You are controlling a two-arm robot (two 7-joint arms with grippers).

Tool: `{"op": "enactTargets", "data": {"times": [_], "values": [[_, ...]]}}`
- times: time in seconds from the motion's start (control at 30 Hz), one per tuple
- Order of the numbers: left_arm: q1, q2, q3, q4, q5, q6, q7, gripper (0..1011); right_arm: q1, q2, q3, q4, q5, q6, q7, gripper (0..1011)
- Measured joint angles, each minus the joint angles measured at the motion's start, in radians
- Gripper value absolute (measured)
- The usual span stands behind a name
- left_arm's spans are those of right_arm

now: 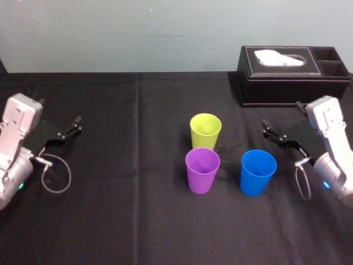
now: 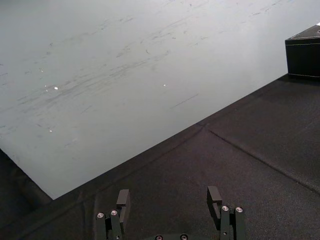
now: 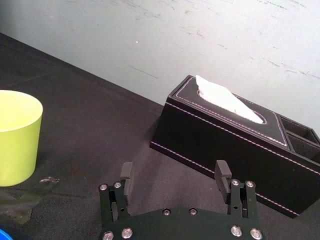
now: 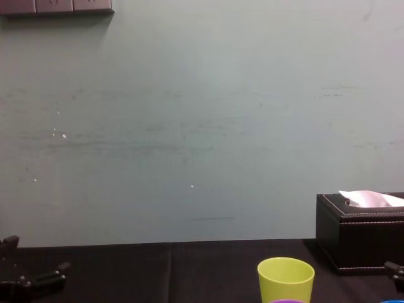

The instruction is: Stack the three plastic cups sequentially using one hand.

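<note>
1. Right pincer: black metal, two thin fingers set apart, nothing btwn them. Over the black cloth, on a grey boxy wrist housing. Thin right wire loop hanging under the wrist.
2. Blue cup: smooth tapered plastic, round rim, upright, mouth up. Just beside right pincer, on its inner side & a bit nearer robot's body, not touching it.
3. Purple cup: same tapered shape, glossy, upright. Farther inward from right pincer than blue cup, w/ a clear gap to blue.
4. Lime yellow-green cup: same shape, upright, empty. Abt level w/ right pincer's tips, well inward of them. Directly behind purple cup; purple rim overlaps its base in head view, touching or not can't tell.
5. Tissue box: black leather-look, rectangular, pale stitching along edges. White tissue poking from top slot, open compartments at one end. Beyond right pincer, by the wall.
6. Left pincer: black, fingers apart, empty. Opposite side of cloth from right pincer, well apart from all 3 cups. Same grey housing, plus left wire loop.
7. Cloth: matte fabric, faint crease lines. Wall: pale grey-green, flat, scuffed.
</note>
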Motion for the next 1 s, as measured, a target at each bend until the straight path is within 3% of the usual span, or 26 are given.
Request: {"op": "enactTargets", "data": {"times": [1.0], "values": [[0.0,0.0,0.0,0.0,0.0,0.0,0.0,1011,0.0,0.0,0.0,0.0,0.0,0.0,0.0,1004]]}}
